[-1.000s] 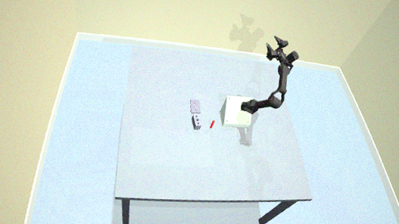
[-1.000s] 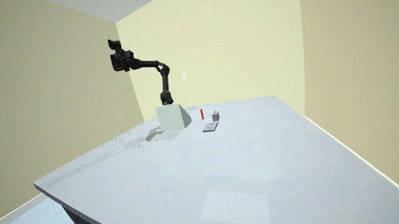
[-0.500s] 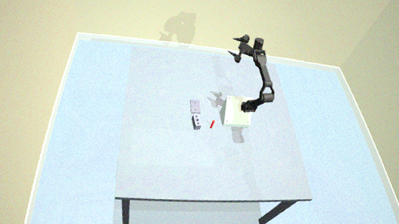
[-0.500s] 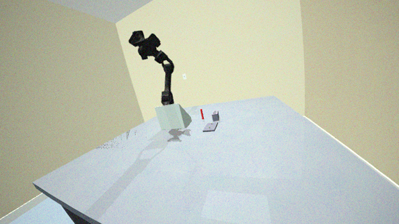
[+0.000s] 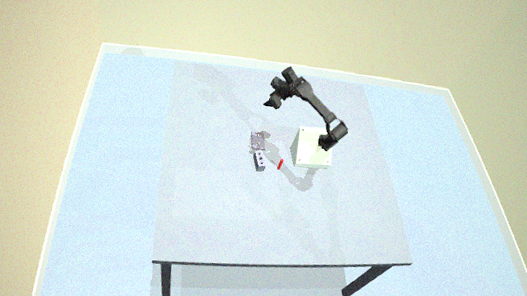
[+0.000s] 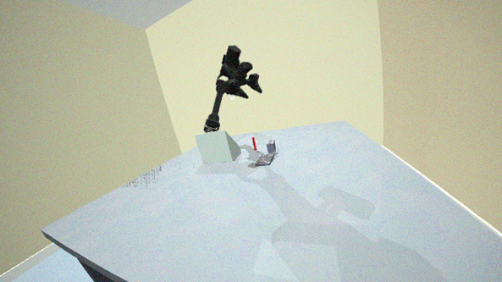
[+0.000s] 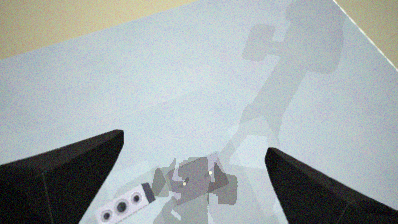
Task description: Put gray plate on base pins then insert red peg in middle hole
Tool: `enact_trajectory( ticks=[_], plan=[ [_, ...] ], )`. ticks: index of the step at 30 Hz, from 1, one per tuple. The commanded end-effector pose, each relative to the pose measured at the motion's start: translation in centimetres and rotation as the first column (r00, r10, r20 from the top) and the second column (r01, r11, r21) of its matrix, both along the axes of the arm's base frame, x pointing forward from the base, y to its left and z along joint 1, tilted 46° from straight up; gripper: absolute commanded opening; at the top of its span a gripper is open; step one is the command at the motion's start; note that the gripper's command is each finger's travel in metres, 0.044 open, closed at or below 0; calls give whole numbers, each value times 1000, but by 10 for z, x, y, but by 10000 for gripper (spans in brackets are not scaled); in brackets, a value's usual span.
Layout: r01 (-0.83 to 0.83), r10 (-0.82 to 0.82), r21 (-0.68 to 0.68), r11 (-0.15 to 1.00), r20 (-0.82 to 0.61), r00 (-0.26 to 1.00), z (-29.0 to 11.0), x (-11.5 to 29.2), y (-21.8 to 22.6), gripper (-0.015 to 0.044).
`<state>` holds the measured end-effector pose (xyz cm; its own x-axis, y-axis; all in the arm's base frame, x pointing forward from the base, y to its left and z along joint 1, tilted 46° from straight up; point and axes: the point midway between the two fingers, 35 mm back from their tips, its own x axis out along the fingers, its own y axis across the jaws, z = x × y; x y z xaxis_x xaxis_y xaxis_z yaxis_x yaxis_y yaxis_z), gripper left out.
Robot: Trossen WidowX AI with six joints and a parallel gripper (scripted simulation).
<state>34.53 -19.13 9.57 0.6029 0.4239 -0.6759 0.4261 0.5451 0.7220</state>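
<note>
The gray plate (image 5: 259,168) (image 6: 271,146) (image 7: 114,212) is a thick lavender-gray bar with three holes and rests on the table, close beside the base. The base (image 5: 255,141) (image 6: 264,161) (image 7: 196,190) is a flat gray square; two small bright pin tips show on it in the wrist view. The plate is apart from the pins. The red peg (image 5: 281,164) (image 6: 254,143) looks upright on the table, between the plate and the white block; it is outside the wrist view. My gripper (image 5: 267,104) (image 6: 254,94) (image 7: 197,145) is open and empty, high above the table, with its fingers pointing down toward the base area.
The arm is mounted on a white block (image 5: 309,150) (image 6: 216,148), to the right of the peg in the top view. The table (image 5: 220,216) (image 6: 176,213) carries all the parts. The arm's shadow falls across the base and the tabletop, darkening the base.
</note>
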Motion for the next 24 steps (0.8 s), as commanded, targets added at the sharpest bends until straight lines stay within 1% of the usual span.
enact_trajectory(
  ticks=[1,4,7,10,12,14,21,24],
  plan=[
    [27,3,165,986,-178,984,1,15,56,440],
    [89,21,271,958,-377,926,-3,19,110,440],
    [197,30,326,925,-576,817,-4,15,157,440],
    [321,28,318,892,-749,662,-2,7,197,440],
    [381,24,291,878,-820,572,1,2,216,440],
    [407,20,273,872,-850,527,2,-1,225,440],
    [407,20,273,872,-850,527,2,-1,225,440],
    [407,19,272,872,-849,527,-15,1,243,440]
  ],
)
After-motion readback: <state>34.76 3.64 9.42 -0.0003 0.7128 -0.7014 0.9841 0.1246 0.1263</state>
